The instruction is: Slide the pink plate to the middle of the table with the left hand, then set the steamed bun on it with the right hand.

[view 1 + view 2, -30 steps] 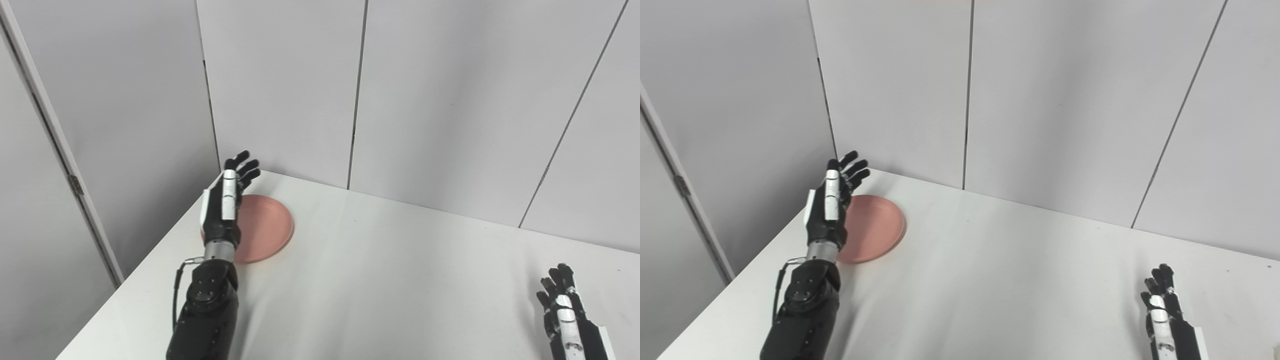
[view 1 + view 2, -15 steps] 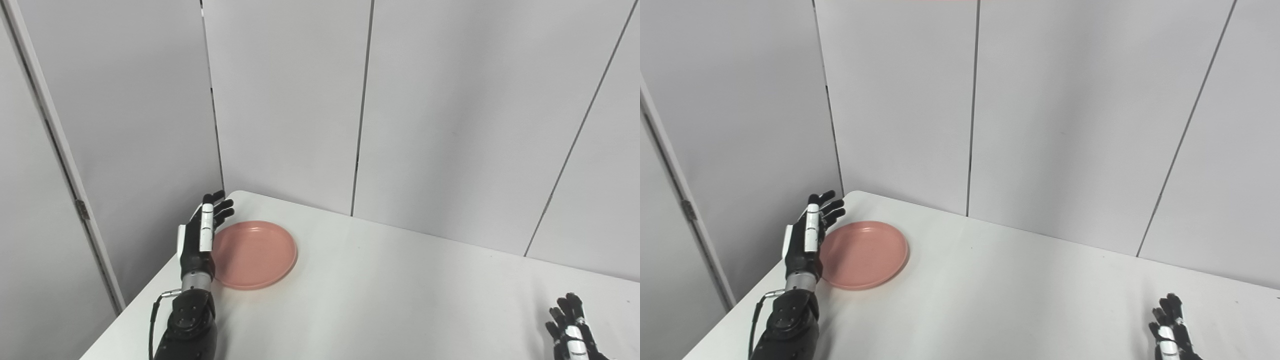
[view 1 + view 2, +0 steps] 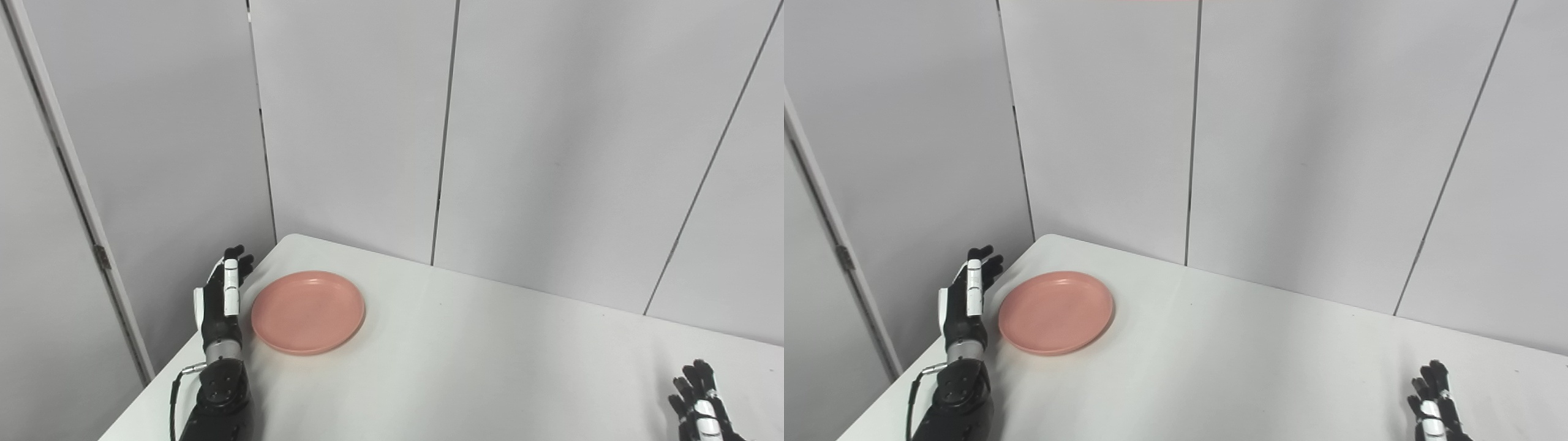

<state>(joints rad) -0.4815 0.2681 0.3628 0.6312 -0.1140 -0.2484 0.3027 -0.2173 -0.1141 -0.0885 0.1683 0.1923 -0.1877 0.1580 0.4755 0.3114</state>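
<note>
Since the frame a second ago, the left hand [image 3: 222, 298] has been drawn off the pink plate [image 3: 308, 313] to its left side, out over the left edge of the white surface [image 3: 465, 367]; part of the apparent change is owed to the camera, which has tilted, since the whole picture has shifted. That hand is now held upright with its fingers extended and slightly apart, and nothing is held in it. A narrow strip of surface is seen between it and the plate's left rim, so no contact is made.

The pink plate is found at the far left corner of the surface, well away from the middle. The right hand [image 3: 1434, 404] is seen only at the near right bottom edge; only its fingers and the top of the hand show, extended upward, and nothing is seen in it, though the rest is cut off. No steamed bun is visible in either view.

The first step, the slide, is judged to be in hand but not yet begun in effect: the hand is being set up beside the plate. What is called for next is that the palm or fingers be brought right against the left rim and the plate be pushed rightward and nearer, low and steady, so that the rim is not overridden or the plate tipped.
</note>
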